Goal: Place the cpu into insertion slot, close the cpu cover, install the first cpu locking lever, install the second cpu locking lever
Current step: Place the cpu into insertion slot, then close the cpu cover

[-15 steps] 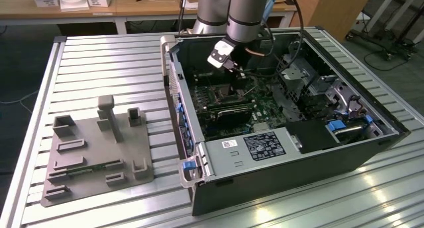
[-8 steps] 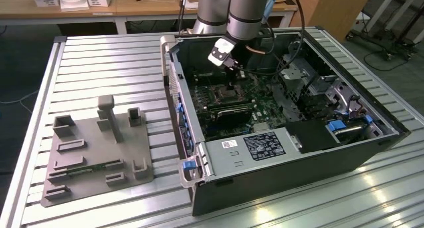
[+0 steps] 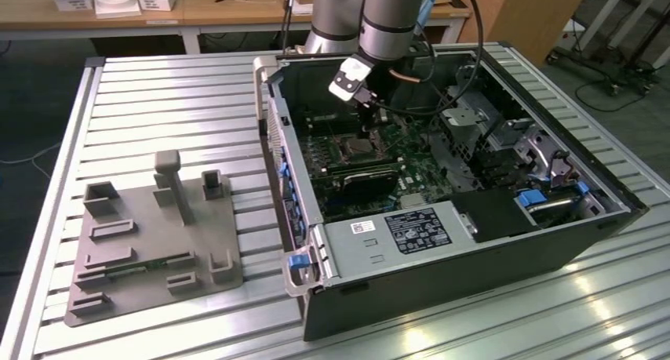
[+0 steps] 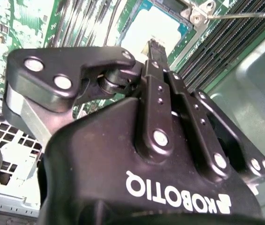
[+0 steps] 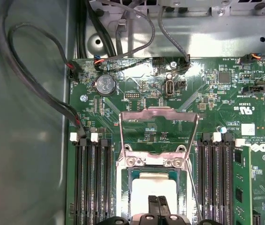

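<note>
The cpu [image 5: 153,185] lies flat in the socket, its pale top showing in both wrist views [image 4: 153,30]. The cpu cover [image 5: 170,112] is swung open, its silvery frame tilted back over the green board past the socket. My gripper [image 5: 159,199] hangs directly above the cpu with its two black fingers pressed together and nothing between them; its tip [image 4: 152,44] points down at the chip. A thin wire locking lever [image 5: 193,187] runs along one side of the socket, unhooked. In the exterior view the gripper [image 3: 365,129] reaches into the open computer case over the socket [image 3: 362,148].
Memory slots [image 5: 92,183] flank the socket on both sides, with another bank [image 5: 216,178] opposite. A coin battery [image 5: 106,84] and black cables [image 5: 38,84] lie beyond the cover. A labelled grey box [image 3: 403,233] sits at the case front. A grey fixture [image 3: 157,234] stands on the slatted table.
</note>
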`<action>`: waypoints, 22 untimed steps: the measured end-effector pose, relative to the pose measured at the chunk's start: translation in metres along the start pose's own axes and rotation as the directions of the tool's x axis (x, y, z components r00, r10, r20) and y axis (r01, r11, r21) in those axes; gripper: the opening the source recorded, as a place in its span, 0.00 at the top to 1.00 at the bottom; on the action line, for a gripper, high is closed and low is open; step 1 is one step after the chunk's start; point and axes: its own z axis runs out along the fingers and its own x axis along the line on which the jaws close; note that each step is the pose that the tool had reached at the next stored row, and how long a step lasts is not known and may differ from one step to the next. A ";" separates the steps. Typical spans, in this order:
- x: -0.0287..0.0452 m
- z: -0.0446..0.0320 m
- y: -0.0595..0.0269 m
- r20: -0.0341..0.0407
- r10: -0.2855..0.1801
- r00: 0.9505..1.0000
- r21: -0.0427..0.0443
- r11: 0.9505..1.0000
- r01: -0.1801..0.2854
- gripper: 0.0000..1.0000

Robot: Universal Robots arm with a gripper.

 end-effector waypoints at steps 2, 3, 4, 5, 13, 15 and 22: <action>0.0000 -0.0003 0.0000 0.000 0.000 1.000 0.000 1.000 0.000 0.90; 0.0000 -0.0005 0.0000 0.000 0.000 1.000 0.000 1.000 0.000 0.90; 0.0000 -0.0005 0.0000 0.000 0.000 1.000 0.000 1.000 0.000 0.90; 0.0000 -0.0005 0.0000 0.000 0.000 1.000 0.000 1.000 0.000 0.90; -0.0001 -0.0013 0.0000 0.000 0.000 1.000 0.000 1.000 0.000 0.90; -0.0001 -0.0032 0.0000 0.000 0.000 1.000 0.000 1.000 0.000 0.90; -0.0001 -0.0115 0.0001 0.000 0.000 1.000 0.000 1.000 0.000 0.90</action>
